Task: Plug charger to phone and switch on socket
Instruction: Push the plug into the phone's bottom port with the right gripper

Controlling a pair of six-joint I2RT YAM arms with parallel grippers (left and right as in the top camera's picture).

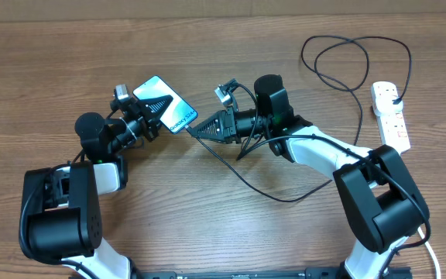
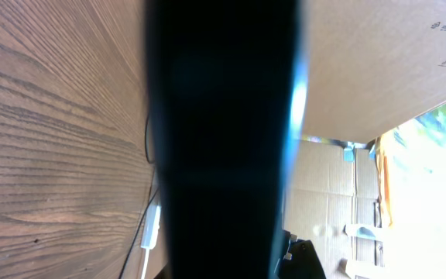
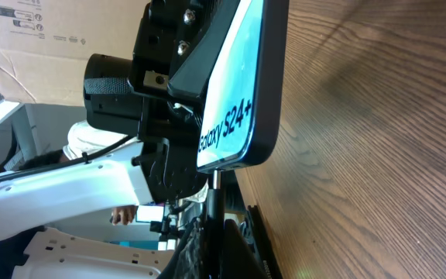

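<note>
The step in hand is, I judge, to put the plug end of the cable into the phone. The left gripper (image 1: 144, 115) is clamped on the phone (image 1: 161, 101) and holds it above the table (image 1: 231, 232), left of the centre in the overhead view, with the lit screen up. The right gripper (image 1: 198, 128) has its jaws together on the small end of the charger (image 1: 285, 198) and points at the lower short edge of the phone, the edge near the dark text.

In the right wrist view the tip (image 3: 214, 180) stands just below that edge, in the lower middle of the frame. I cannot tell if it touches the port.

To do this well:
- The tip should be on one line with the long side of the phone, not tilted.
- It should meet the middle of the short edge, where the port most likely is; the port itself does not show.
- The push should be slow and straight, and the left gripper must not give way.
- If the tip slides along the edge, it is better to draw back and aim again than to press harder.

The black cable loops to the socket (image 1: 391, 116) at the right edge of the overhead view, and its other end seems to sit there already. Whether the socket is on, I cannot tell.
</note>
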